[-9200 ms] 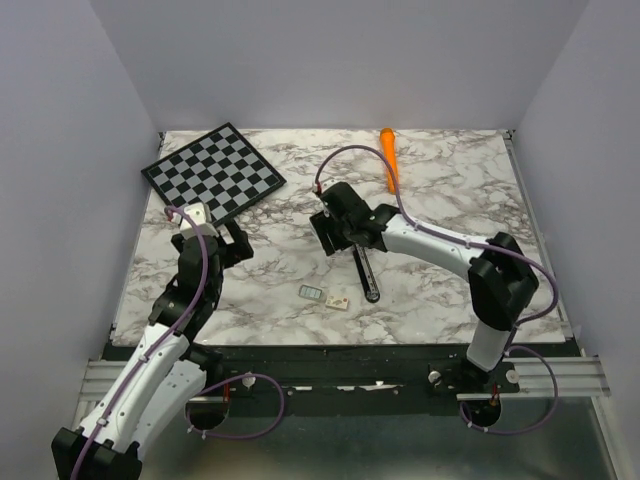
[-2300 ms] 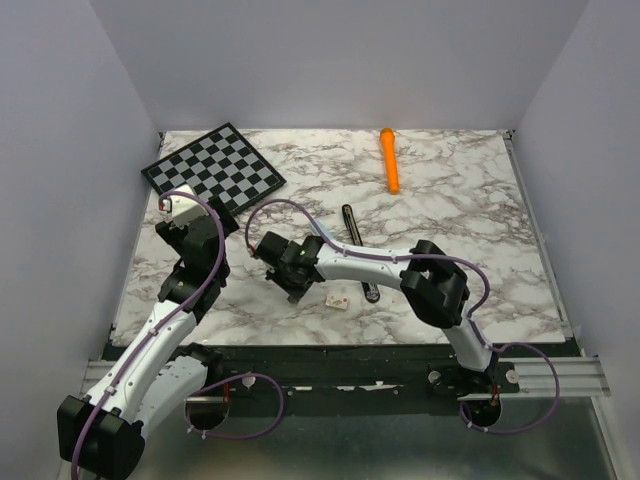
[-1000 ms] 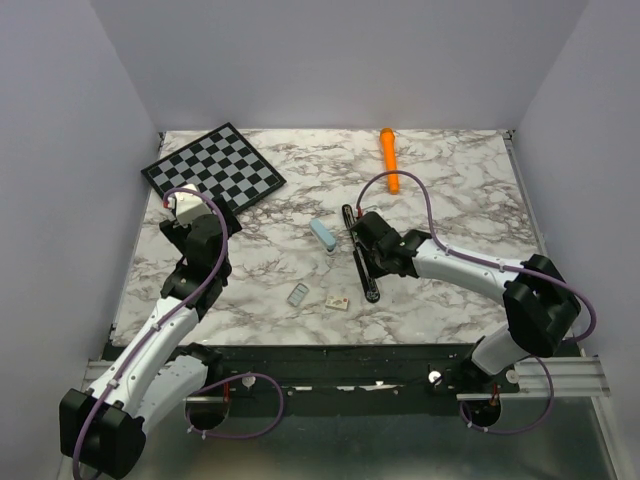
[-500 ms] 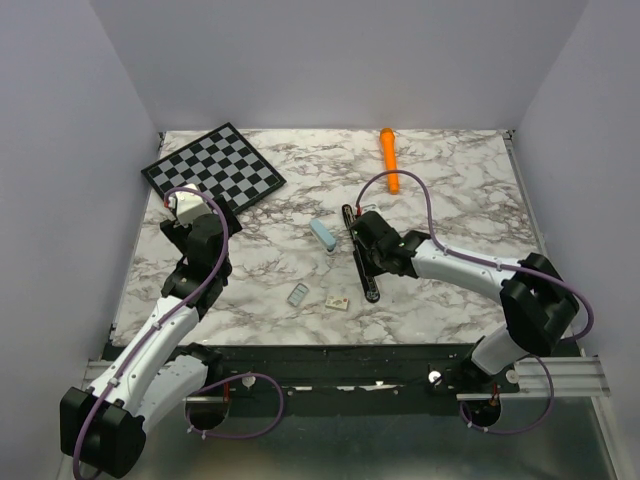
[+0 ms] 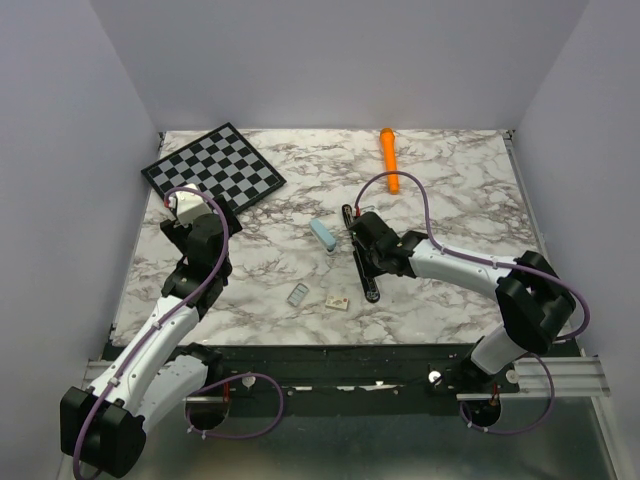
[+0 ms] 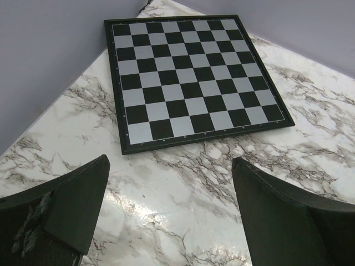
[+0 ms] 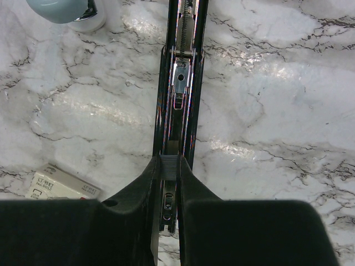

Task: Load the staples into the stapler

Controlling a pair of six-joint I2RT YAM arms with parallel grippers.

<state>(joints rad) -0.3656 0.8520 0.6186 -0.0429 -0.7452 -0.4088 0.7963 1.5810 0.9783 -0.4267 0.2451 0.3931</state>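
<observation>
The stapler (image 5: pixel 361 262) is slim and black and lies opened flat in the middle of the marble table. Its metal channel (image 7: pixel 180 83) faces up in the right wrist view. My right gripper (image 7: pixel 170 162) hovers right over that channel, shut on the staples (image 7: pixel 170 168), a small grey ribbed block pinched between the fingertips. From above, the right gripper (image 5: pixel 364 240) covers the stapler's middle and hides the staples. My left gripper (image 6: pixel 170 160) stands open over bare marble at the left, with nothing between its fingers (image 6: pixel 77 205).
A chessboard (image 5: pixel 213 170) lies at the back left, just beyond the left gripper (image 5: pixel 200 228). An orange marker (image 5: pixel 389 158) lies at the back. A pale blue little box (image 5: pixel 322 235) sits left of the stapler. A small grey piece (image 5: pixel 299 294) and a white labelled piece (image 5: pixel 338 300) lie nearer the front.
Two seconds ago my right gripper was low at the front by the small pieces. It has since swung over the stapler and barely shifted in the last second. The left arm is still.
</observation>
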